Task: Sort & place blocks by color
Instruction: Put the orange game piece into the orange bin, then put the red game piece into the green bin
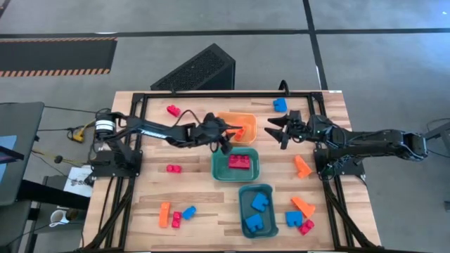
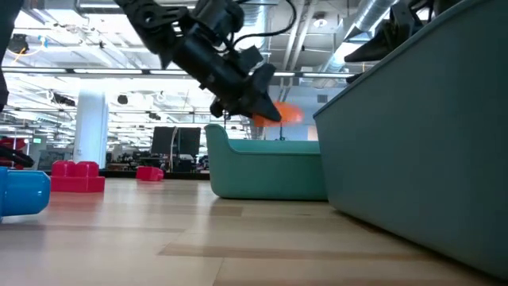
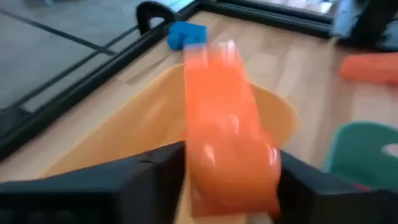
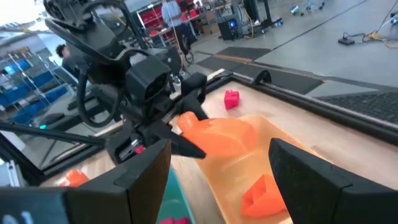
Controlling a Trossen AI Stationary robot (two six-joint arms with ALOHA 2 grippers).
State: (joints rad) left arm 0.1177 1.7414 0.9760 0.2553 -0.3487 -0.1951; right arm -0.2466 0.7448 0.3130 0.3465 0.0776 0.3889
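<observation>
A wooden table [image 1: 211, 204] with a black frame fills the overhead view, with floor showing behind it and to its right. Two dark arms reach inward from the table's left and right edges and nearly meet over its middle.

The left arm stretches low across the table. Its left gripper [image 1: 235, 131] hangs over the orange bin [image 1: 246, 121], with the fingers pinching an orange block [image 4: 217, 135] above the bin's open top. In the left wrist view that block sits between the two dark fingers, blurred. A second orange block [image 4: 264, 193] lies inside the same bin.

The right arm extends level from the right edge. Its right gripper [image 1: 275, 129] hovers just beside the orange bin's right side, fingers spread wide and holding nothing.

Just in front of the orange bin stands a teal bin [image 1: 218, 169] holding a red-pink block [image 1: 240, 161]. Nearer the front edge a second teal bin [image 1: 242, 200] holds two blue blocks [image 1: 259, 203].

Loose blocks lie scattered on the wood:
- A blue one [image 1: 280, 105] and a red-pink one [image 1: 173, 109] near the back edge.
- A red-pink one [image 1: 173, 169] on the left.
- An orange, red-pink and blue group [image 1: 176, 214] at the front left.
- Two orange ones [image 1: 302, 166] on the right.
- A blue and red-pink pair [image 1: 299, 221] at the front right.

Open wood remains at the left and front centre. No legible writing shows anywhere.
</observation>
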